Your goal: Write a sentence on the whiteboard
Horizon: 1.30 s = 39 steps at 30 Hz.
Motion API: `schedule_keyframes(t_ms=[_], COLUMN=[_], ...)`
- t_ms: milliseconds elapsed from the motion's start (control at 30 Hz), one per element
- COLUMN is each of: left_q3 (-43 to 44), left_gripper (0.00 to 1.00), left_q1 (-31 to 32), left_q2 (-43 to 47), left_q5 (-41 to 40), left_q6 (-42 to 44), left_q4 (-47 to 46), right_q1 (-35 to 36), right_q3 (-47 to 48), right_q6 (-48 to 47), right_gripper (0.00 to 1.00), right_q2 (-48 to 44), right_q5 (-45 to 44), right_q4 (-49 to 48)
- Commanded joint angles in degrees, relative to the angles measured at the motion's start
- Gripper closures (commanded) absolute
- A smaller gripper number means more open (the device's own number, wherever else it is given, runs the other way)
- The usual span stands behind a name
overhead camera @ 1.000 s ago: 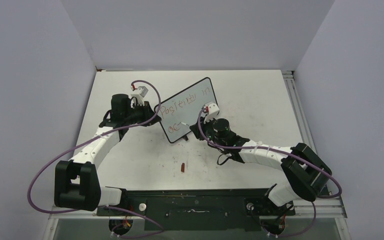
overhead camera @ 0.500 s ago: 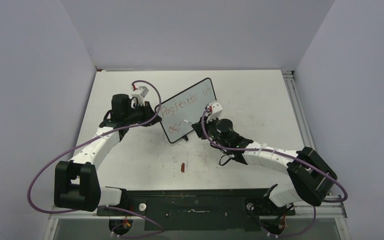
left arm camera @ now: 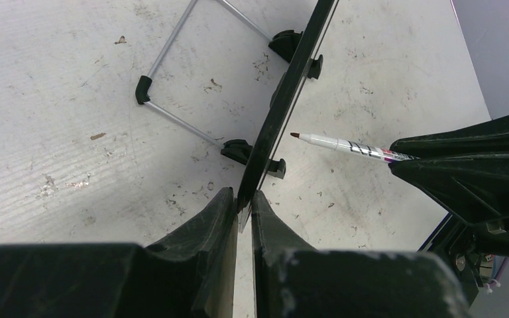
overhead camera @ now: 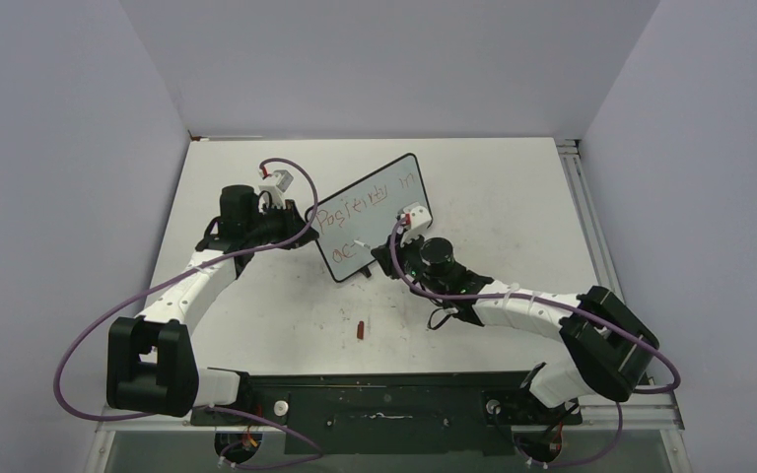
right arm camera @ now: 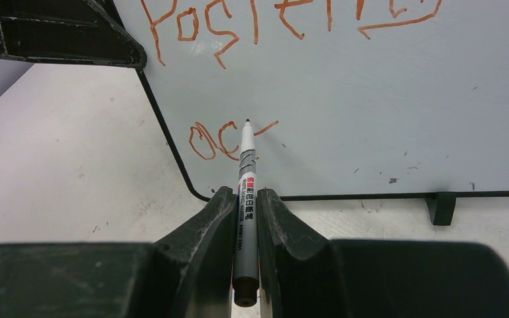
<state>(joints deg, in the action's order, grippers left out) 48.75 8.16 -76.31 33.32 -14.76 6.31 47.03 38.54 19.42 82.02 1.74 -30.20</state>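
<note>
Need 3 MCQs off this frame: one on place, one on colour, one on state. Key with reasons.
1. Where does the marker tip point on the whiteboard?
A) at the top line
B) just right of "ac" in the second line
C) at the bottom frame

2. What colour is the sentence?
A) blue
B) black
C) reddish orange

3. What state is the left gripper in?
A) open, holding nothing
B) shut on the whiteboard's edge
C) shut on the marker

Key:
1 B: the right wrist view shows the tip beside "ac".
2 C: the strokes read reddish orange.
3 B: the left wrist view shows it clamped on the whiteboard's edge.
</note>
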Motion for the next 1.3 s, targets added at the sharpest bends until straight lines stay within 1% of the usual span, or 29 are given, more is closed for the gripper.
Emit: schedule_keyframes(t_ms=[0,333,467,1267], left_q3=[2.4,2.4,2.4,2.4], left_gripper=[1.00,1.00,1.00,1.00], left_q1=[-0.1,-0.1,-0.1,-0.1], left_q2=[1.4,1.4,1.5,1.5], left_q5=[-0.1,-0.1,0.0,0.1], left_q6=[0.3,0.3,0.2,0.2], left_q4=[0.6,0.6,0.6,0.5], right_q1=[0.5,0.6,0.5,1.7], right_q3=[1.1,0.7,0.3,-4.4], right_q6=[-0.2,-0.3,-0.3,0.9], right_gripper=[0.95,0.95,0.95,0.95], right_q2=[0.4,1.7,2.1,1.8], right_q5=[-0.9,-1.6,-3.3,-4.7], right_q4=[-6.0,-7.1,-6.7,-5.8])
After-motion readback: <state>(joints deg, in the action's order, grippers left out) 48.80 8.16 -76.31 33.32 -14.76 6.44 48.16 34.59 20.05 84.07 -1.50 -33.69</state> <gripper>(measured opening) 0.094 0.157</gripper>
